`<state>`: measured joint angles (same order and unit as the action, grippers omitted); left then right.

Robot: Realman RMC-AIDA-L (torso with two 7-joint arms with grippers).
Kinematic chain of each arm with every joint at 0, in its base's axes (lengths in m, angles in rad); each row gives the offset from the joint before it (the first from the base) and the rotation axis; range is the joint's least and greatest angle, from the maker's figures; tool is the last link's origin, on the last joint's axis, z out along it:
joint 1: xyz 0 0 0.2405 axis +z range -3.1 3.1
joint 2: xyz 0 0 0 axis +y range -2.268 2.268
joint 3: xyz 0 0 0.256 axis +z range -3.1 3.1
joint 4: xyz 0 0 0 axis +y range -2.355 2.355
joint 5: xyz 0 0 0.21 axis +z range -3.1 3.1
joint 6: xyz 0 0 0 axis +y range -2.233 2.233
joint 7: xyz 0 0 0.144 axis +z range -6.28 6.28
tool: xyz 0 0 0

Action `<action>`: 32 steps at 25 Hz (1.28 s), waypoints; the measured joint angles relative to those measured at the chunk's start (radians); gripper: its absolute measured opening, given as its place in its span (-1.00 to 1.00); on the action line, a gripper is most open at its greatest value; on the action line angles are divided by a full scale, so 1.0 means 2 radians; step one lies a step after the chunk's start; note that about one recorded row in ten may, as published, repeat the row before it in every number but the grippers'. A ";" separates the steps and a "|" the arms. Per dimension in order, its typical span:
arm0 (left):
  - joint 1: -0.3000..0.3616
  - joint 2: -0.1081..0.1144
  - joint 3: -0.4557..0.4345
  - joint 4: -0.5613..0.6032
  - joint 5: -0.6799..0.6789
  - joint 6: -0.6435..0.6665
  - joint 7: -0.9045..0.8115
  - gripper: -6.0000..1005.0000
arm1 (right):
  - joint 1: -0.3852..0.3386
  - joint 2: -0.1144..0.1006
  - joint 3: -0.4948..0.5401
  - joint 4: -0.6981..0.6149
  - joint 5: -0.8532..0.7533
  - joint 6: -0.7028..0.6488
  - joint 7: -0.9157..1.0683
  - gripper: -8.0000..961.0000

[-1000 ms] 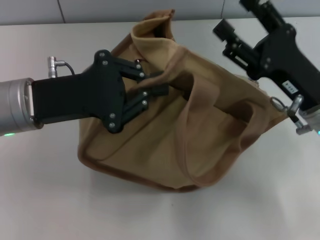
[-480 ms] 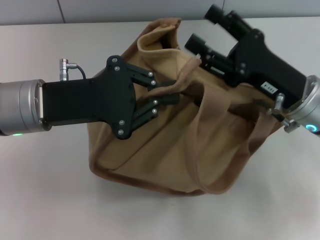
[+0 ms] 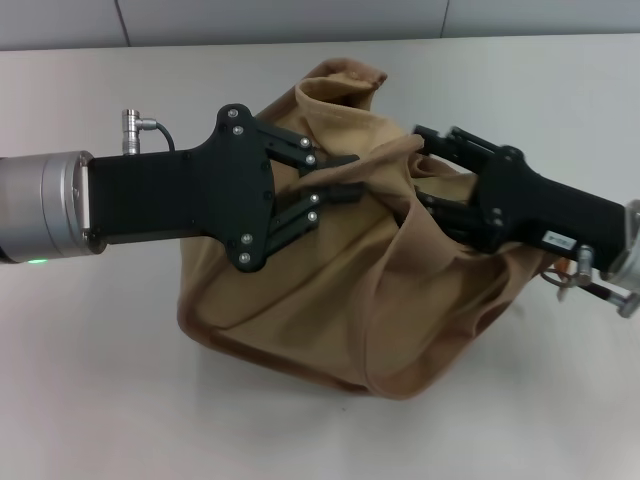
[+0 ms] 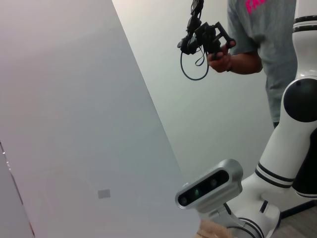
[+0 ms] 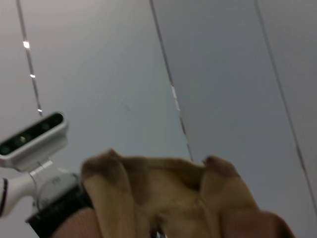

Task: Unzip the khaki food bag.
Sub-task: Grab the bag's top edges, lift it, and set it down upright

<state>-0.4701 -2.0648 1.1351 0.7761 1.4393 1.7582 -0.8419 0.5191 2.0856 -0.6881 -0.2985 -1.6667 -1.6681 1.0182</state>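
Note:
The khaki food bag [image 3: 320,290] sits slumped on the table in the head view, its top bunched up between both grippers. My left gripper [image 3: 348,178] reaches in from the left and is shut on a fold of the bag's upper fabric. My right gripper [image 3: 425,168] reaches in from the right, its jaws apart above and below the bag's top and a webbing handle [image 3: 400,215]. The zipper is hidden in the folds. The right wrist view shows the bag's crumpled top [image 5: 163,193]. The left wrist view shows only a corner of the bag [image 4: 213,232].
The bag lies on a pale table [image 3: 90,380] with a wall behind it. A person [image 4: 257,44] holding a black device stands off to the side in the left wrist view, beside the robot's white body [image 4: 292,148].
My right gripper has swung down and left from the back right onto the bag's top. My left gripper has shifted right with the fabric, and the bag has bunched up and moved right.

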 joint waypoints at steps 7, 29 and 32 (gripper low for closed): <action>-0.003 0.000 0.000 0.001 0.000 0.001 0.012 -0.82 | -0.032 0.000 0.005 -0.042 -0.025 -0.001 0.027 0.76; -0.008 0.000 0.010 0.001 0.005 0.002 0.021 -0.82 | 0.033 -0.001 -0.058 -0.001 0.062 -0.023 -0.004 0.76; -0.009 0.000 0.009 0.001 0.006 0.002 0.021 -0.82 | 0.016 -0.002 -0.107 -0.052 0.049 0.001 0.042 0.76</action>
<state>-0.4874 -2.0644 1.1525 0.7773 1.4519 1.7622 -0.8001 0.5508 2.0824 -0.9020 -0.4016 -1.5682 -1.6651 1.1030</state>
